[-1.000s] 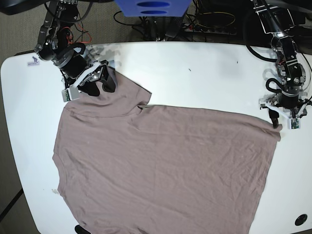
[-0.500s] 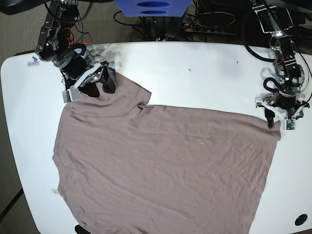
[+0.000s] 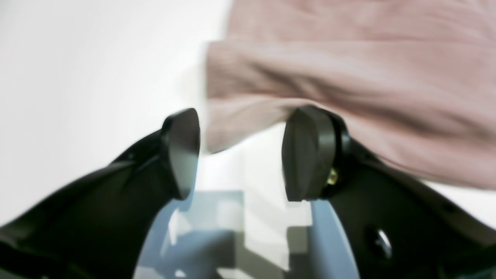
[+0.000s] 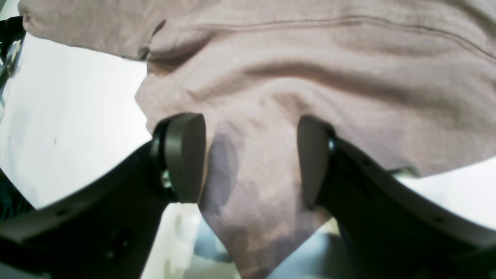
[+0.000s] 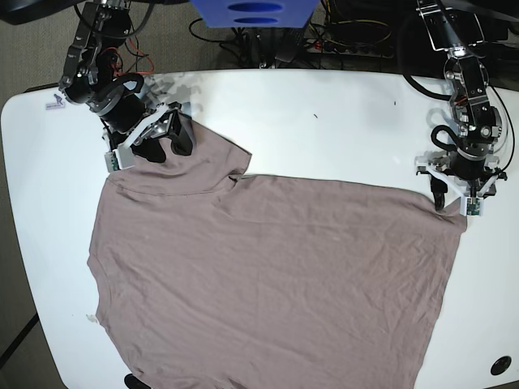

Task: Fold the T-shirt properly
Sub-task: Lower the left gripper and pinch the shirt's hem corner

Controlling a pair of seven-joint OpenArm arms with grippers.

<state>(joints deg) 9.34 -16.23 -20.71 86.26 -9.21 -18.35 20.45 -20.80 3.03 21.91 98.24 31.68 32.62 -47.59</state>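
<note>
The taupe T-shirt [image 5: 268, 267] lies spread flat over most of the white table [image 5: 340, 113]. At its far left corner my right gripper [image 5: 166, 142] stands open. In the right wrist view the T-shirt [image 4: 310, 58] runs between the two black fingers [image 4: 182, 155], and the right gripper [image 4: 250, 155] straddles a pointed flap. My left gripper [image 5: 450, 197] sits at the shirt's far right corner, also open. In the left wrist view the T-shirt [image 3: 348, 77] has its corner just at the tips, partly under one finger [image 3: 310, 155] of the left gripper [image 3: 242, 155].
A blue object [image 5: 255, 12] and cables lie beyond the table's far edge. A black round hole [image 5: 501, 365] is in the table's near right corner. A small sticker [image 5: 54, 101] marks the far left corner.
In the base view my left gripper has moved left and slightly up, still at the shirt's right corner. The right gripper has barely moved.
</note>
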